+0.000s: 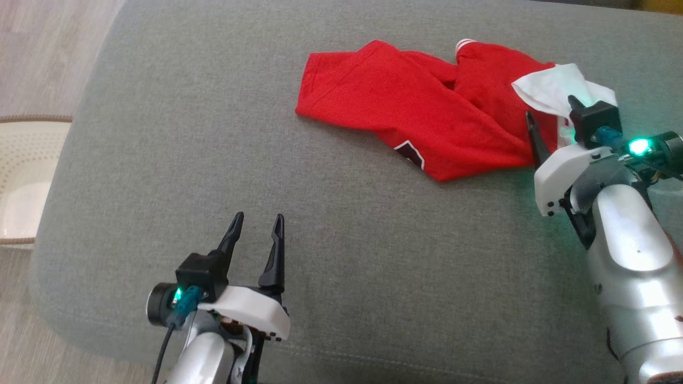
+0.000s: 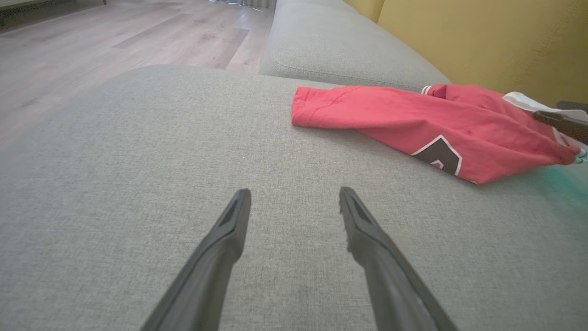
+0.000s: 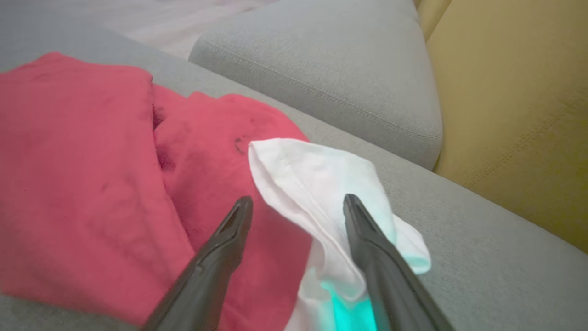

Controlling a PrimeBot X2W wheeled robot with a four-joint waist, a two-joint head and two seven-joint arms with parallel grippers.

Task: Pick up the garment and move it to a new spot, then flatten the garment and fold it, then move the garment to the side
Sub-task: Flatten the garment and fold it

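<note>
Garment (image 1: 427,112): red shirt, crumpled and half doubled over, lies on the grey seat cushion (image 1: 160,160) with a dark printed patch facing up near its lower edge.

Right gripper (image 1: 550,106) sits at one end of the shirt, jaws spread wide, nothing clamped. In the right wrist view the white flap (image 3: 312,184) lies between the two fingers and runs under the one nearer the backrest. Red cloth lies under and beyond the other finger. We read that as jaws straddling the flap, placed for a pinch on that end. Whether the fingertips touch the fabric, we cannot tell.

Left gripper (image 1: 259,216) is also wide open and empty, over bare cushion. The shirt is well ahead and off to the right of its jaws. We judge it parked there to leave room, free to take the far end when flattening starts. The shirt is bunched, so flattening and folding are not yet done.

Around:
- Second grey cushion (image 3: 321,59) is beyond the right jaws.
- Yellow backrest (image 3: 514,115) is just to their right.
- Wood floor (image 2: 92,37) is beyond the left jaws.
- Pale basket (image 1: 21,160) is on the floor far to their left.

Between the left jaws and the shirt we see plain cushion. The backrest close on the right is what we think could crowd the right arm.
</note>
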